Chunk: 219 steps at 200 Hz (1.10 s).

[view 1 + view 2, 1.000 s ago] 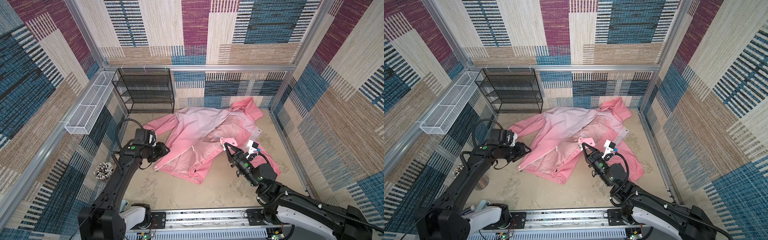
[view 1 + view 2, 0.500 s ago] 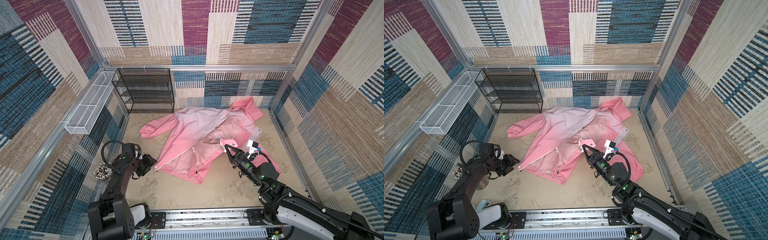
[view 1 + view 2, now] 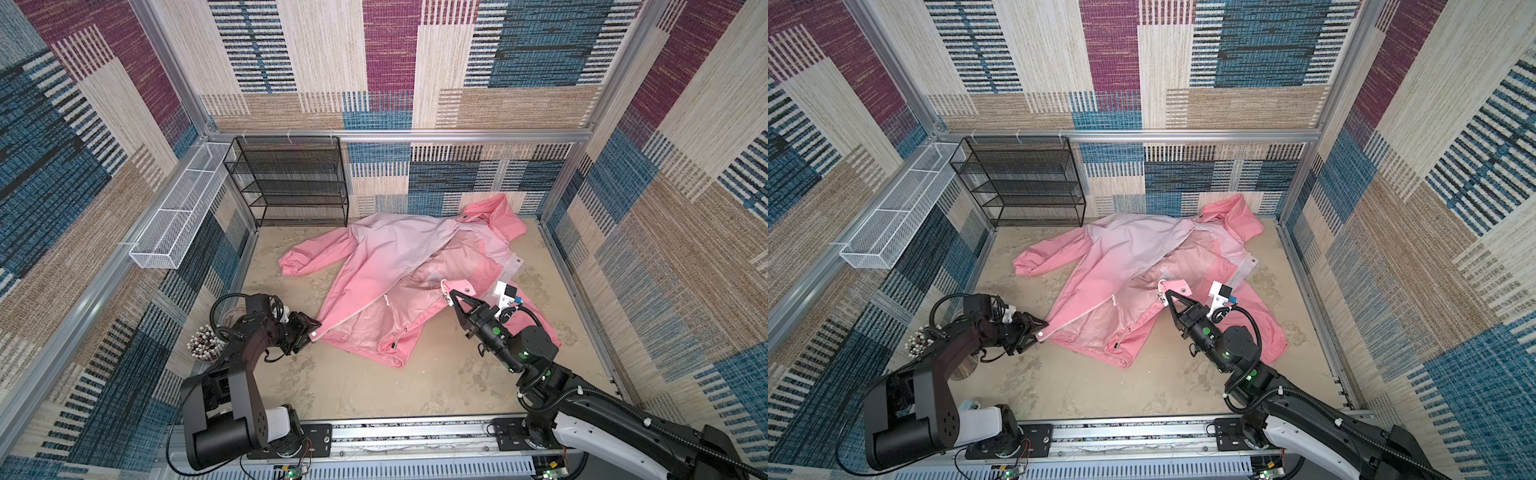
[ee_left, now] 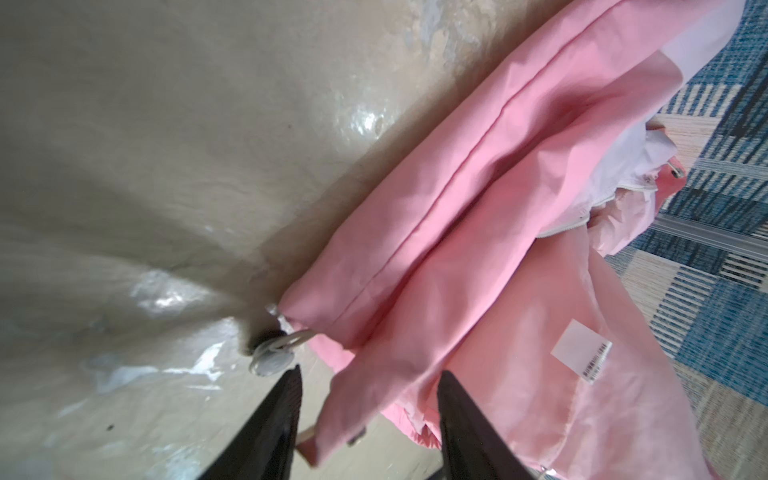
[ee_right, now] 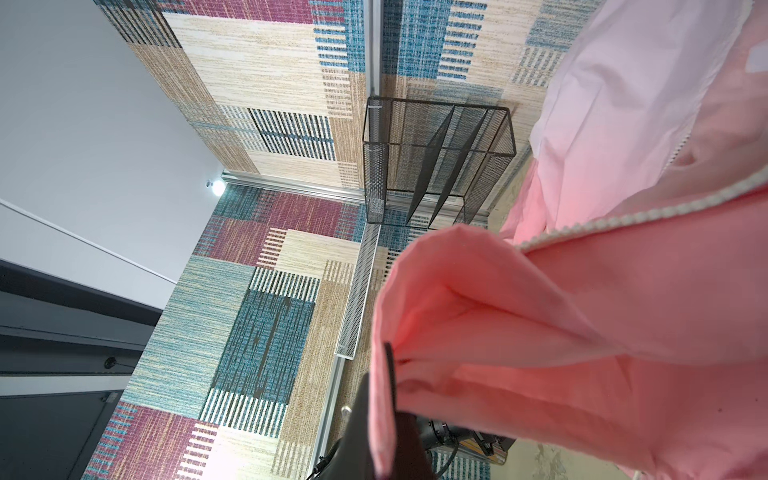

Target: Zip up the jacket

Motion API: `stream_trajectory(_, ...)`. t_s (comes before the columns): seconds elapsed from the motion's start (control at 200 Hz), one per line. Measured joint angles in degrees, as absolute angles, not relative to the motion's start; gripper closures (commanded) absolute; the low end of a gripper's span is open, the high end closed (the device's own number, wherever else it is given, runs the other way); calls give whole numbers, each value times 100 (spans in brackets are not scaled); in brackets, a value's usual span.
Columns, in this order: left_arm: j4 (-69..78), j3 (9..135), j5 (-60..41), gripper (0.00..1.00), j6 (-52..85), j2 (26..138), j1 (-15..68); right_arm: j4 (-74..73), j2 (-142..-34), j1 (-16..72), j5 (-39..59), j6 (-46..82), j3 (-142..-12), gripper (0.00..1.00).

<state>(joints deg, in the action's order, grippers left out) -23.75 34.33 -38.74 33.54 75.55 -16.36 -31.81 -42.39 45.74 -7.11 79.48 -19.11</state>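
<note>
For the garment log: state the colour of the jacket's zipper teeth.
White zipper teeth, on the pink jacket; clearest in the right wrist view.

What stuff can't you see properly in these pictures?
- Jacket: part lies hidden behind the right arm in both top views.
- Zipper: its slider is too small to find in the top views.
- Right gripper: pink cloth covers its fingertips in the right wrist view.
- Left gripper: the left wrist view's bottom edge cuts off its fingers.
- Label: print too blurred to read, left wrist view.
</note>
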Motion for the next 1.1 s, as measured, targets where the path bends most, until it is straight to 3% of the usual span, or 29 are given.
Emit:
stream_trajectory(0.326,-2296,3391,-4099,60,3496,7188,-1636,-3192,-4431,4574,-696,7948,-1970,100)
stream_trajectory(0.496,-2410,3459,-4106,48,3461,7277,-1632,-3212,-4545,4574,-620,7948,-2056,100)
stream_trajectory(1.097,-2635,3607,-3363,47,3214,7489,-1444,-3208,-4639,4563,-510,7948,-2126,100)
